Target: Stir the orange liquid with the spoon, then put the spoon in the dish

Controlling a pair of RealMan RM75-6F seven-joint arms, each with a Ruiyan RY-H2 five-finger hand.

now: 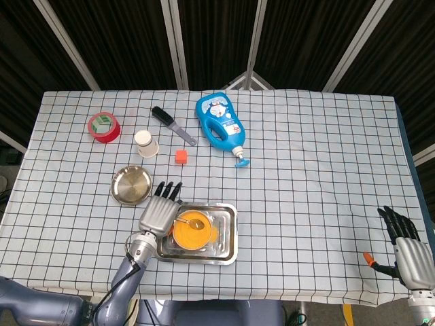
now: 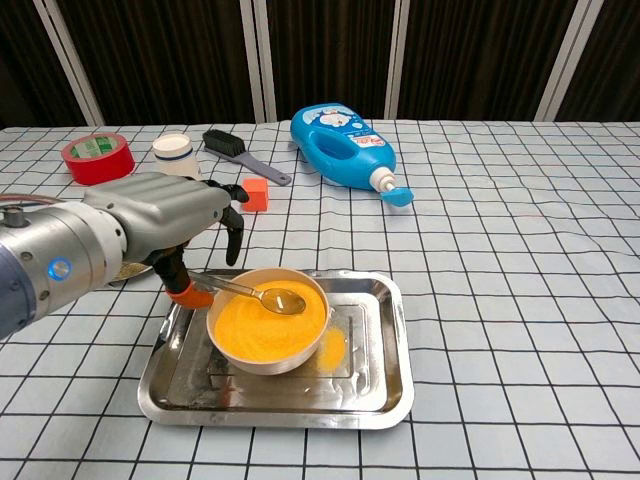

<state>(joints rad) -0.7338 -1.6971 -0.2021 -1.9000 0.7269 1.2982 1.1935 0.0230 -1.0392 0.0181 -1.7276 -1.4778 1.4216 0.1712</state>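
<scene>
A white bowl of orange liquid (image 2: pixel 262 325) (image 1: pixel 192 231) stands in a steel tray (image 2: pixel 370 385) (image 1: pixel 228 234). My left hand (image 2: pixel 165 218) (image 1: pixel 158 212) holds a metal spoon (image 2: pixel 262 294) (image 1: pixel 190 221) by its handle, and the spoon's head lies over the orange surface. The round steel dish (image 1: pixel 132 185) sits on the cloth to the upper left of the tray, mostly hidden behind my left hand in the chest view. My right hand (image 1: pixel 406 252) hangs at the lower right, over the table's corner, fingers apart and holding nothing.
At the back stand a red tape roll (image 2: pixel 96 157), a white paper cup (image 2: pixel 178 153), a black brush (image 2: pixel 240 152), an orange cube (image 2: pixel 256 193) and a blue bottle lying on its side (image 2: pixel 345 144). Orange spill marks the tray floor beside the bowl.
</scene>
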